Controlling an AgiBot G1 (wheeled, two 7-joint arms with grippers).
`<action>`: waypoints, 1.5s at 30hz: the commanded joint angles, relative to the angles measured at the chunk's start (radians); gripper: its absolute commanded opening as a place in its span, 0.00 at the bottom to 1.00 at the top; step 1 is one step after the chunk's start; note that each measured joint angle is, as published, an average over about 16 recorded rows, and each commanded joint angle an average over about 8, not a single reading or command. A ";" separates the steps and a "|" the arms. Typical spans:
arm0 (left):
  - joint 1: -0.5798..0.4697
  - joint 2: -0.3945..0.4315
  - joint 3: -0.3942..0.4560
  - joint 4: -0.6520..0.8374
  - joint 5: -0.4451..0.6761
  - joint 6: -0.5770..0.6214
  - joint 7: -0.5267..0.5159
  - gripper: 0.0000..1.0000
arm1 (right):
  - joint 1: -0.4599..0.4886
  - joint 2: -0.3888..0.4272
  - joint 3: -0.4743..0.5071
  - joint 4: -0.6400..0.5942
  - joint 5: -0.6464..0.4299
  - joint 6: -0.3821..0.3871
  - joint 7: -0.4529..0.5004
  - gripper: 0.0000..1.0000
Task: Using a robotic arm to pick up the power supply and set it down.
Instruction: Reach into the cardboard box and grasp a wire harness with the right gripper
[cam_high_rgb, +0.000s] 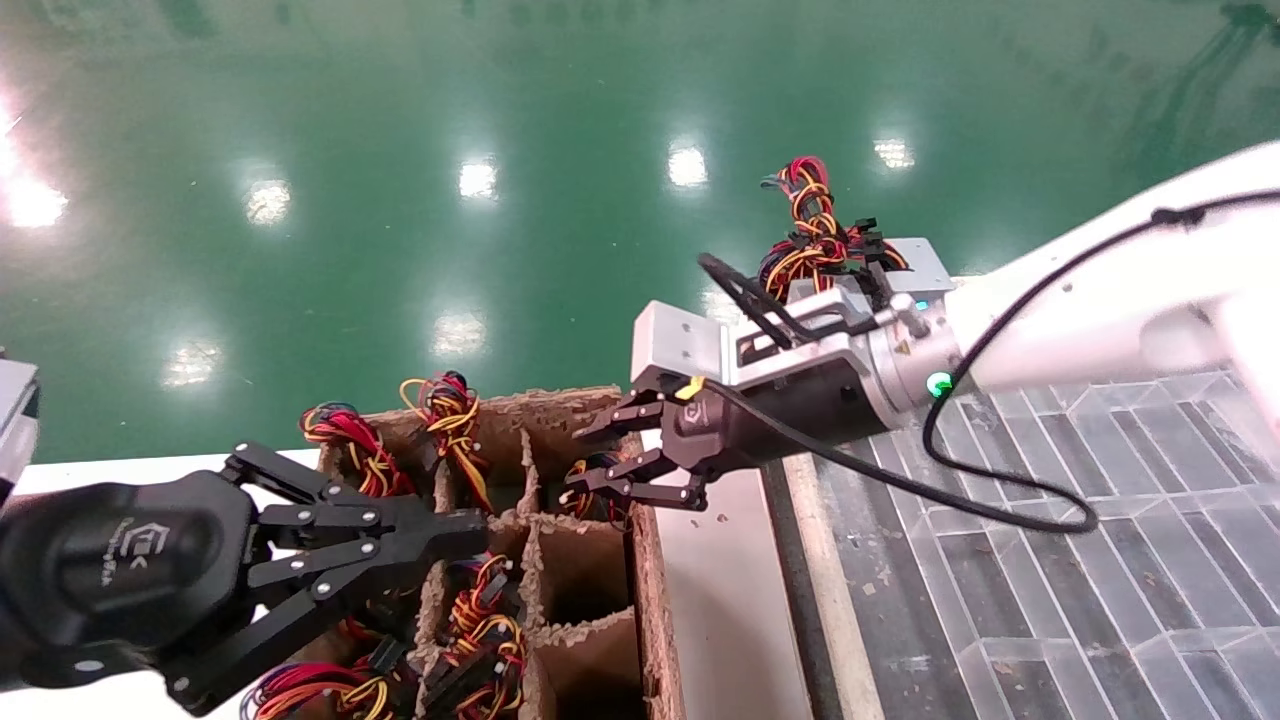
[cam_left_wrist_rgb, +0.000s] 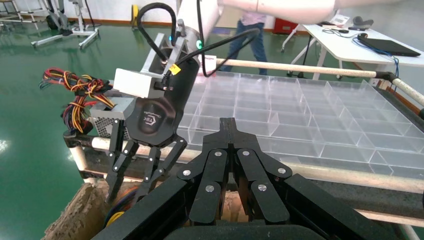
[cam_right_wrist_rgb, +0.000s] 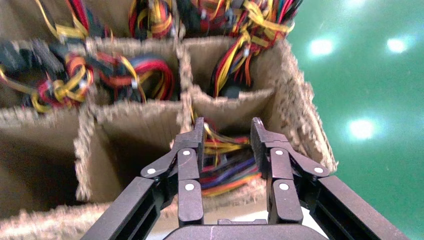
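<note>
My right gripper (cam_high_rgb: 575, 465) hangs open over a back cell of the brown cardboard divider box (cam_high_rgb: 655, 580). In the right wrist view its fingers (cam_right_wrist_rgb: 194, 142) stand apart above that cell, and a power supply's bundle of yellow, orange, red and purple wires (cam_right_wrist_rgb: 226, 167) lies below, untouched. The left wrist view shows the same gripper (cam_left_wrist_rgb: 127, 192) at the box's edge. Another power supply (cam_left_wrist_rgb: 106, 121), a grey vented box with wires (cam_high_rgb: 812, 222), rests on the rail behind the right wrist. My left gripper (cam_high_rgb: 478, 531) is shut and empty over the box's near cells.
Several other cells hold wire bundles (cam_high_rgb: 350, 440); some cells (cam_high_rgb: 580, 570) show only cardboard. A clear plastic compartment tray (cam_high_rgb: 1100, 560) lies to the right of the box behind a rail (cam_left_wrist_rgb: 320, 67). A person (cam_left_wrist_rgb: 250, 35) stands beyond it by a white table (cam_left_wrist_rgb: 350, 47).
</note>
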 joint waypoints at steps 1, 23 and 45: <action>0.000 0.000 0.000 0.000 0.000 0.000 0.000 0.00 | 0.025 -0.010 -0.018 0.012 -0.029 -0.005 0.015 1.00; 0.000 0.000 0.000 0.000 0.000 0.000 0.000 0.00 | 0.120 -0.085 -0.097 -0.006 -0.151 -0.002 0.038 0.98; 0.000 0.000 0.000 0.000 0.000 0.000 0.000 0.00 | 0.148 -0.126 -0.208 0.059 -0.181 -0.006 0.106 0.00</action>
